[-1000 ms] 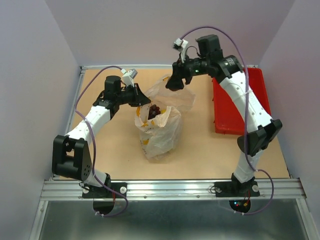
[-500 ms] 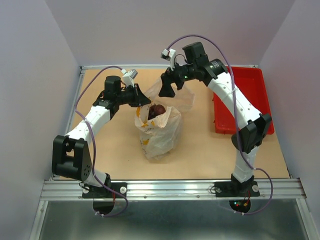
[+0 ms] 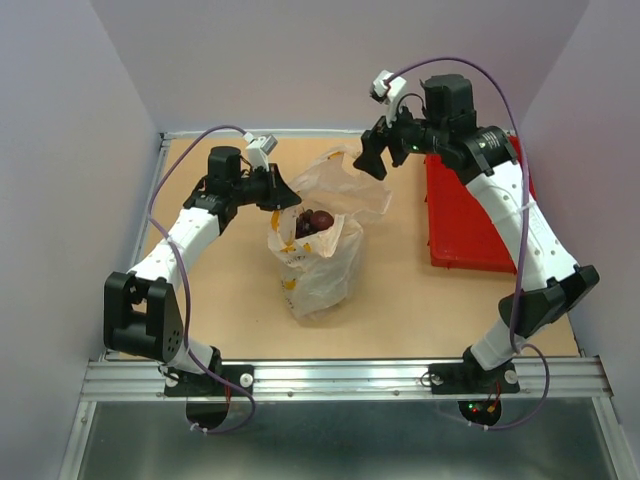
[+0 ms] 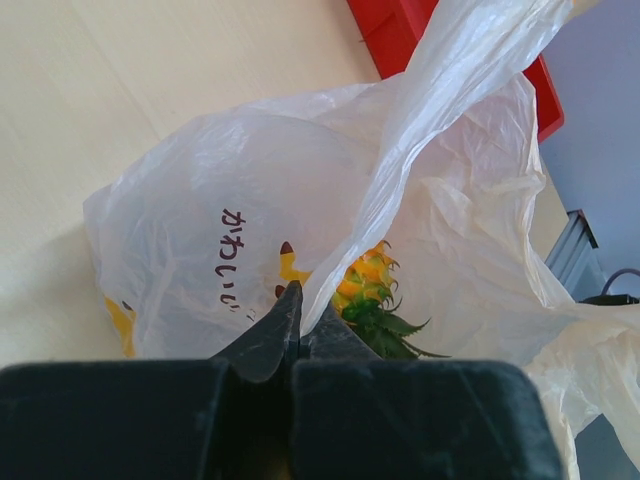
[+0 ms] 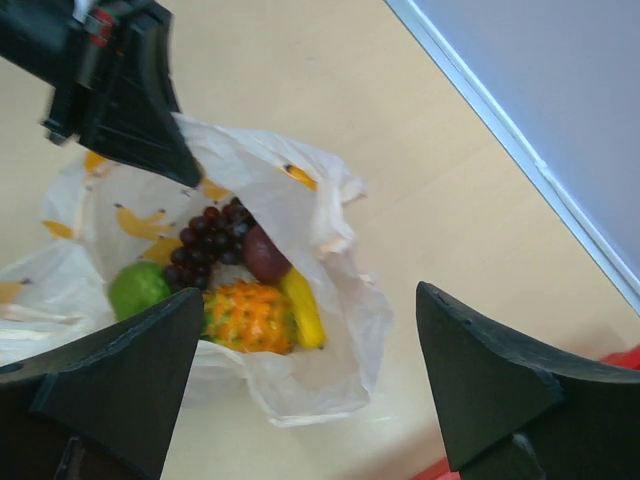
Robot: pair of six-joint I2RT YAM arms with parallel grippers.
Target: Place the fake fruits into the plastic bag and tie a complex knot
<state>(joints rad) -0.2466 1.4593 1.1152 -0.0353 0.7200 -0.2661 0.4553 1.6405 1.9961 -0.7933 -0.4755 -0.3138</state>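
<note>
at table centre, the plastic bag (image 3: 318,270) stands open, holding the fake fruits (image 5: 265,257): pineapple (image 5: 250,316), green piece (image 5: 135,288), grape cluster (image 5: 203,245), yellow piece (image 5: 303,306). left gripper (image 3: 287,197), fingers pressed together, pinches the bag's rim. right gripper (image 3: 372,160), fingers wide apart and empty, hangs above the bag's far side, near the red tray (image 3: 460,228).

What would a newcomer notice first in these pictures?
The plastic bag stands on the table, its mouth open on the fake fruits: pineapple, grapes, a green piece. The left gripper, jaws shut, pinches its rim; the right gripper hovers open above. A red tray lies at right.
</note>
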